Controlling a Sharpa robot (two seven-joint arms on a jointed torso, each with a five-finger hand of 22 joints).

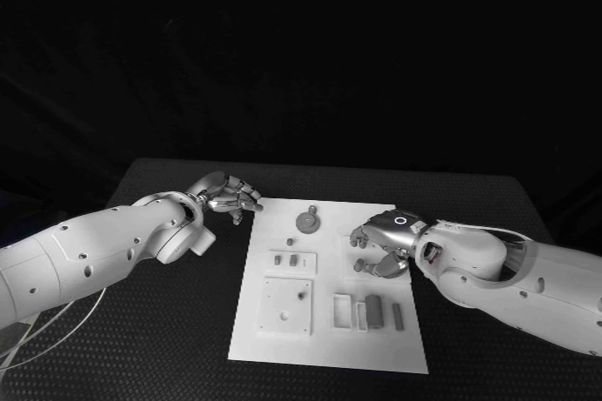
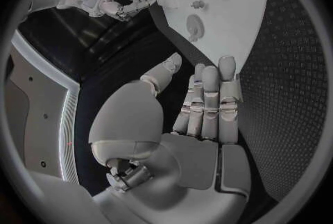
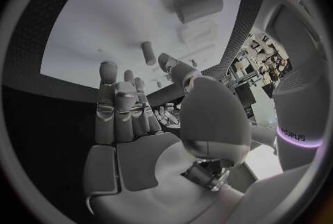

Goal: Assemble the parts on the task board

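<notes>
Black textured table (image 1: 163, 331), dark surround. White board (image 1: 329, 353) lies mid-table, long axis running away from robot; grey parts (image 1: 374, 310) lie scattered on it. Left hand (image 1: 229, 195) hovers off board's far-left corner, fingers spread, empty. Right hand (image 1: 383, 241) over board's right edge, fingers apart, empty.

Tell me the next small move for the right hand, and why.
Probably lower the right hand onto a loose part, perhaps the small peg just below its thumb and fingers: both hands hold nothing, fingers apart, and the left hand is off the board's edge.
</notes>
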